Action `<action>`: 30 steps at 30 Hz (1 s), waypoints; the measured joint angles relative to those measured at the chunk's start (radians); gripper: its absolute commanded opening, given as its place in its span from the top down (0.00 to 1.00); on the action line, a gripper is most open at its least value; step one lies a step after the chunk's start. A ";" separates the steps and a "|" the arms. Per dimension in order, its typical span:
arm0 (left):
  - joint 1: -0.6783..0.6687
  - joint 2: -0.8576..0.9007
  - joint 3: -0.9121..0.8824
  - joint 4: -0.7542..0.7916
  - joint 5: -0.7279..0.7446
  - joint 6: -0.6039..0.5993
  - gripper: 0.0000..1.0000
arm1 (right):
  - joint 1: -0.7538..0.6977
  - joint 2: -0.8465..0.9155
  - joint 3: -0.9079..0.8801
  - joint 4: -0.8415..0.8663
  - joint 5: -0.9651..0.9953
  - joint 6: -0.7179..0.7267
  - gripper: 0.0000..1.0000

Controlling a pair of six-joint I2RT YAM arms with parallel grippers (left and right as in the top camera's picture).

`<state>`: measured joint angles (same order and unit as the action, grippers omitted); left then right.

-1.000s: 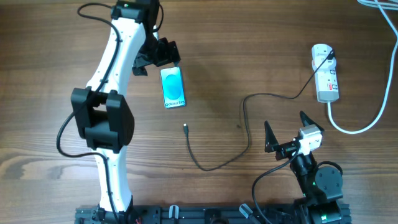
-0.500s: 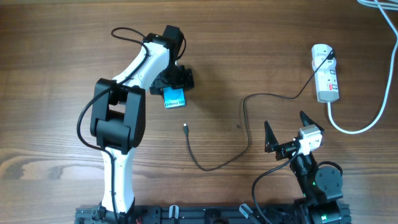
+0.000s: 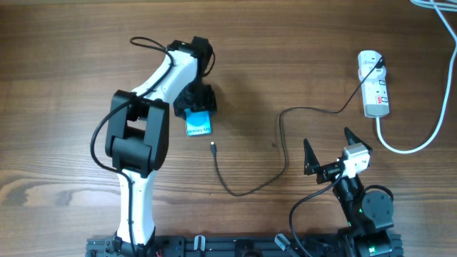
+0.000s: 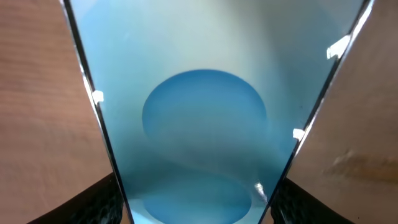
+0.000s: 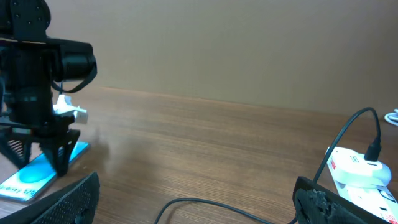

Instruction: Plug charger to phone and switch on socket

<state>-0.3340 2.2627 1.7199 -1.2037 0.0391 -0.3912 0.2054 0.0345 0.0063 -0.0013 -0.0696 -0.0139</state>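
Note:
The phone [image 3: 199, 126] with its cyan screen lies on the wooden table, its upper part hidden under my left gripper [image 3: 194, 100]. In the left wrist view the screen [image 4: 205, 118] fills the frame, and the left gripper [image 4: 196, 208] has one finger against each long edge, shut on it. The black charger cable [image 3: 246, 191] curls across the table; its metal-tipped end [image 3: 213, 146] lies free just below the phone. The white socket [image 3: 373, 93] sits at the right with a black plug in it. My right gripper [image 3: 328, 145] is open and empty, near the front.
A thick white cord [image 3: 428, 135] loops from the socket to the right edge. In the right wrist view the open right gripper [image 5: 196, 199] faces the cable [image 5: 205, 202], with the socket [image 5: 357, 177] at right and the phone [image 5: 31, 177] under the left arm at left.
My left arm swung toward the front and down onto the phone and closed around it. The phone has shifted a little toward the front. The right arm has not moved.

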 measured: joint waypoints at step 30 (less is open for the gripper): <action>-0.076 -0.033 -0.079 0.040 0.056 -0.041 0.13 | 0.000 0.000 0.000 0.000 0.000 0.000 0.00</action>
<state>-0.4099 2.2299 1.6409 -1.1641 0.0956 -0.4324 0.2054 0.0345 0.0063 -0.0013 -0.0696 -0.0139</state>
